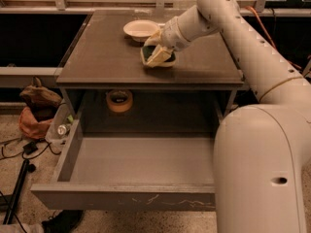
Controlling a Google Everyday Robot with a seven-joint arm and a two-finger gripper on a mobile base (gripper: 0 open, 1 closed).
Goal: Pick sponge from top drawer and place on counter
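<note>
My gripper (156,56) is closed narrowly on the sponge (150,50), holding it low on the counter (104,57) just beside the white bowl (139,29), well behind the open top drawer (141,161).

Jaws clamping sponge (150,50) on counter (104,57), white bowl (141,29) just beside; left half free; top drawer (136,161) open, tape roll (119,100) at rear.

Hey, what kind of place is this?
Probably a robotics lab, not a home: loose cables on the floor, a tape roll under the counter, and the claw gripping the sponge over it.
</note>
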